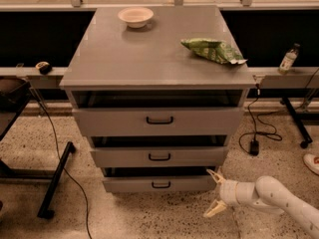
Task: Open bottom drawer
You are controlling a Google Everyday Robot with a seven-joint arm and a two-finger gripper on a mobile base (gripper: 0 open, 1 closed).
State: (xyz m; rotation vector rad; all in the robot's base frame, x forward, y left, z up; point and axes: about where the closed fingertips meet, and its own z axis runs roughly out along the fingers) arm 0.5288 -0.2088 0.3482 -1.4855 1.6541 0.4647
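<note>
Gripper (210, 193) hovers low, jaws spread, empty. Bottom drawer (129, 184) just left of jaws: rigid panel, likely slides under steady pull. Best hold: handle (160, 185), farther left.

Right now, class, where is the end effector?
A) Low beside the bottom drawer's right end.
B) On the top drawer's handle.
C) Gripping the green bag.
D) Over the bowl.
A: the end effector hangs open, low down by the right end of the bottom drawer, away from its handle.
</note>
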